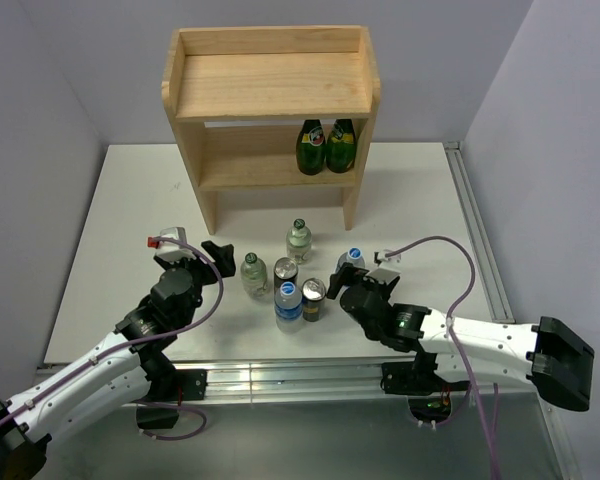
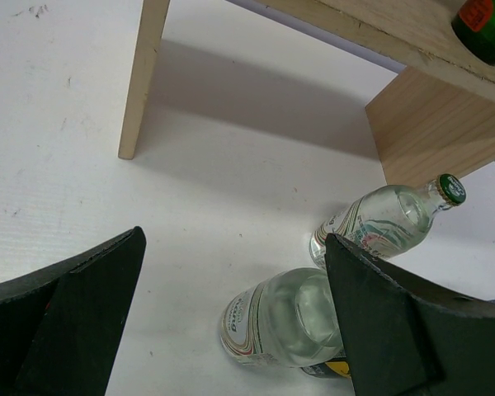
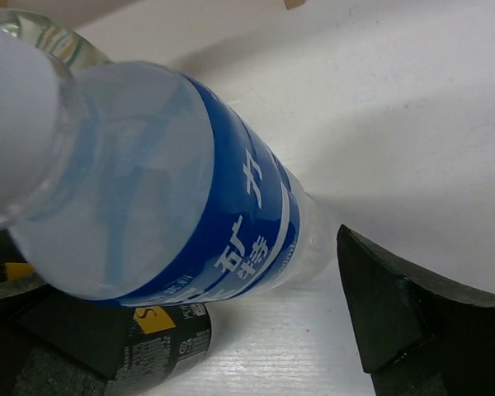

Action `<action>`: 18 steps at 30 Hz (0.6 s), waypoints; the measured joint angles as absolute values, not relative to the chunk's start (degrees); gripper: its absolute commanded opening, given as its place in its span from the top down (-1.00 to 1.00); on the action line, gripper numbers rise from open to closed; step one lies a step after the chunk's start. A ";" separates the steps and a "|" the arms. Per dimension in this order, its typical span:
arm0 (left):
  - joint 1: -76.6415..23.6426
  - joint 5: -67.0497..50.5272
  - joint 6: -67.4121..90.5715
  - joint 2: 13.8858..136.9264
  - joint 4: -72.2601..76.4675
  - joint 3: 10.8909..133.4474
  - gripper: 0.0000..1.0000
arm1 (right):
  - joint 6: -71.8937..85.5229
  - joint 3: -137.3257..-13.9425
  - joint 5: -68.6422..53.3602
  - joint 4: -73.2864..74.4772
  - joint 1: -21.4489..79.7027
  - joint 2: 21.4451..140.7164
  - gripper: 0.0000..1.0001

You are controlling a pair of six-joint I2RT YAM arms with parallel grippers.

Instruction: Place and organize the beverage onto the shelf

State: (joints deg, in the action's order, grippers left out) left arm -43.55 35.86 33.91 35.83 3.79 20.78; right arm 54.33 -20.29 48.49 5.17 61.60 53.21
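The wooden shelf (image 1: pixel 270 90) stands at the back. Six drinks stand on the table in front of it: two clear glass green-capped bottles (image 1: pixel 298 240) (image 1: pixel 253 274), two dark cans (image 1: pixel 285 270) (image 1: pixel 312 298) and two blue-labelled water bottles (image 1: pixel 289 305) (image 1: pixel 352 262). My left gripper (image 1: pixel 208 258) is open, just left of the nearer glass bottle (image 2: pixel 285 318), which sits beyond its fingers (image 2: pixel 396 330), close to the right one. My right gripper (image 1: pixel 342 278) is open round the right water bottle (image 3: pixel 190 198). A gap shows between the bottle and the right finger (image 3: pixel 421 322).
Two dark green bottles (image 1: pixel 326 147) stand on the right of the shelf's lower tier. The shelf's left leg (image 2: pixel 144 78) and right side panel (image 2: pixel 437 124) are ahead of the left gripper. A can (image 3: pixel 161 342) stands beside the right water bottle. A metal rail (image 1: pixel 280 375) runs along the near edge.
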 measured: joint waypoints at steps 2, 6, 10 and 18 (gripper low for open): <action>-43.62 35.86 33.91 35.83 3.79 20.78 -0.94 | 55.05 -19.88 48.58 5.08 61.60 54.26 -1.00; -43.68 35.86 33.91 35.90 3.88 20.78 -0.94 | 56.64 -19.49 48.97 4.73 61.60 56.25 -1.00; -43.77 35.88 33.93 36.40 4.08 20.75 -0.94 | 58.35 -19.49 50.92 3.97 61.60 58.72 -1.00; -44.16 35.90 34.15 36.60 4.51 19.90 -0.94 | 59.07 -19.57 55.05 0.78 61.60 66.22 -1.00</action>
State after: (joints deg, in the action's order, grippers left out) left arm -44.16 35.90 34.15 36.60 4.51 19.90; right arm 59.07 -19.57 55.05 0.78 61.60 66.22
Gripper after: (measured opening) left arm 0.972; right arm 0.999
